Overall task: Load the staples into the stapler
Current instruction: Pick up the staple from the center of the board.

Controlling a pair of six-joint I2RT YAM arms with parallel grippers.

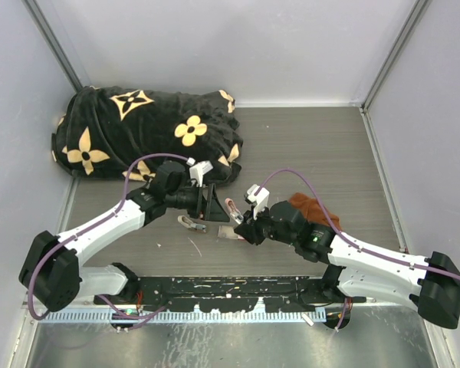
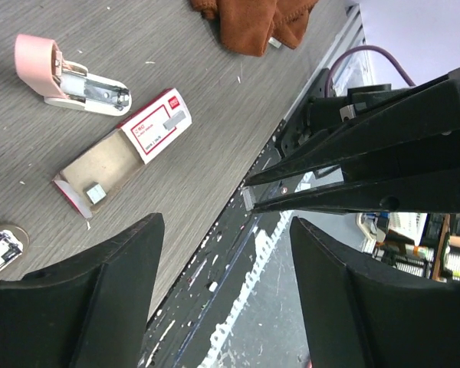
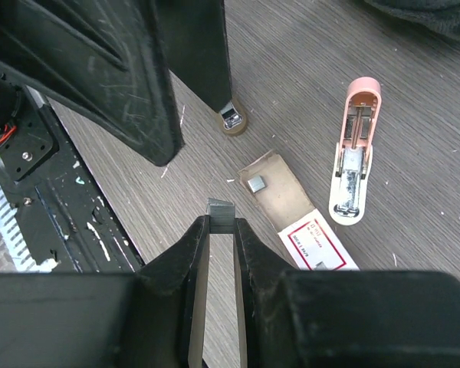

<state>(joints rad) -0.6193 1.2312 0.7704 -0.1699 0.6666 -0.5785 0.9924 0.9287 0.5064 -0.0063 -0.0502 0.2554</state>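
I pinched a short strip of staples (image 3: 221,215) between my right fingers (image 3: 202,238) above the grey wood-grain worktop (image 3: 414,61). The stapler (image 3: 355,153) lay open just beside their slid-open box (image 3: 291,211). My left fingers (image 2: 107,295) stood spread, holding nothing, and pale walls (image 1: 238,46) enclosed the worktop.

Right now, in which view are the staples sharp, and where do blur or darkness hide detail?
Right wrist: staple strip in the right gripper sharp, stapler sharp. Left wrist: staple box clear, left gripper dark and soft-edged. Top external: even light, the stapler tiny.
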